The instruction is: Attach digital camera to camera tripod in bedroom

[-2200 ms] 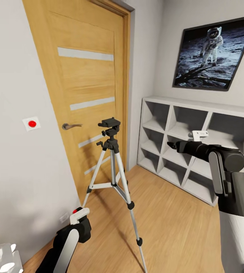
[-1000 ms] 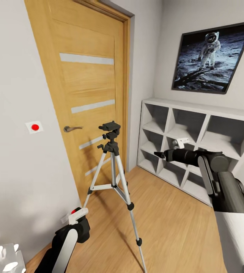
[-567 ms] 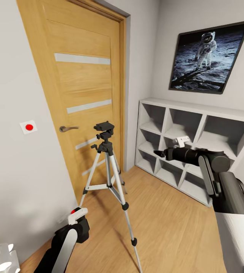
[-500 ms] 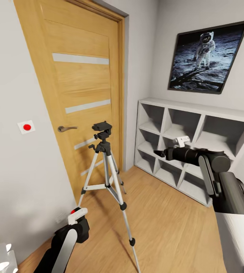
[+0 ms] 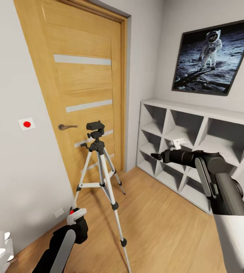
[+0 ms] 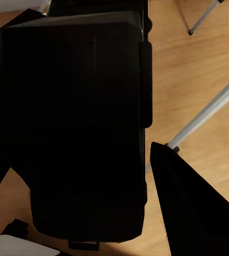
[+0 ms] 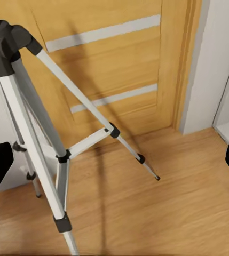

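Two hazards are standing out. Low at the left, the left end effector [image 5: 75, 217] is pinching the digital camera [image 6: 71, 122], its black body sitting between the dark fingers [image 6: 191, 213], near the floor [image 5: 163, 227] and well below the mounting head [image 5: 95, 126] of the camera tripod [image 5: 99, 167]. Lifting from there, the arm is risking a knock against the near silver leg [image 5: 116, 216], which could tip the light tripod toward the wooden door [image 5: 87, 83]. A tilted camera base could also miss the head plate and slip free. Further right, the right end effector [image 5: 155, 156] is hanging with fingers spread, empty, apart from the tripod and in front of the white shelf unit [image 5: 209, 113].
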Robot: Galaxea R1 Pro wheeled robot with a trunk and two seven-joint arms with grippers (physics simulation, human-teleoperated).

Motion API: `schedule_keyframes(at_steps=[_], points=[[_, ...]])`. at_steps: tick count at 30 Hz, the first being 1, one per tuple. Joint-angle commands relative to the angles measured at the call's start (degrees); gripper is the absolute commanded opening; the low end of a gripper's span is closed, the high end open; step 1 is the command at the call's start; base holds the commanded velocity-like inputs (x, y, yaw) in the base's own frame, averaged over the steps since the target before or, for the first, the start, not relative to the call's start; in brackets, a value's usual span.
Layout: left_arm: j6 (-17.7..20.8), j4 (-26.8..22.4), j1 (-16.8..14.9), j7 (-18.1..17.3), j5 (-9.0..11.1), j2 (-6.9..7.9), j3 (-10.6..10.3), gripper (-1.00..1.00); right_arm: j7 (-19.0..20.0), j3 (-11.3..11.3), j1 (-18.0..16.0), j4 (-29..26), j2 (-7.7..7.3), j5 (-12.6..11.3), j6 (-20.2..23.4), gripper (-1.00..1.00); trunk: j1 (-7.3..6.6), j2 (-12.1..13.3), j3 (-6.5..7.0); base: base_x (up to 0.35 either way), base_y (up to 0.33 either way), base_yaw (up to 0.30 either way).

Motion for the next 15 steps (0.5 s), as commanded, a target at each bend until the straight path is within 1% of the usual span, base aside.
schedule_keyframes(at_steps=[1,2,8,10,12,13,15], points=[[0.18,-0.12,-0.03,0.51,0.44,0.01,-0.03,-1.0,0.05,0.26,-0.04,0.01,-0.06,-0.1,0.28,1.0,0.03,-0.12,-0.12,0.0,-0.347,0.277],[0.2,-0.17,0.03,0.51,0.45,0.09,0.02,-1.0,0.05,0.88,-0.04,0.1,-0.08,-0.1,0.28,1.0,0.03,-0.12,-0.11,0.0,-0.347,0.282],[0.2,-0.34,0.29,0.48,0.53,0.68,0.4,-1.0,0.06,2.02,-0.03,0.21,-0.11,-0.1,0.28,1.0,0.03,-0.12,-0.1,0.0,-0.347,0.286],[0.3,-0.49,0.35,0.47,0.64,0.79,2.16,-1.0,0.06,2.2,-0.03,0.22,-0.12,-0.1,0.28,1.0,0.03,-0.12,-0.1,0.0,-0.347,0.29],[0.99,-0.89,0.41,0.38,0.8,0.87,4.93,-1.0,0.06,2.32,-0.03,0.23,-0.12,-0.1,0.28,1.0,0.03,-0.12,-0.1,0.0,-0.347,0.291],[2.48,-1.24,0.47,-0.03,0.9,0.9,7.58,-1.0,0.06,2.39,-0.03,0.24,-0.12,-0.1,0.28,1.0,0.03,-0.12,-0.1,0.0,-0.347,0.291],[3.96,-1.46,0.53,-0.95,0.96,0.93,9.45,-1.0,0.06,2.44,-0.03,0.24,-0.12,-0.1,0.28,1.0,0.03,-0.12,-0.1,0.0,-0.347,0.292]])
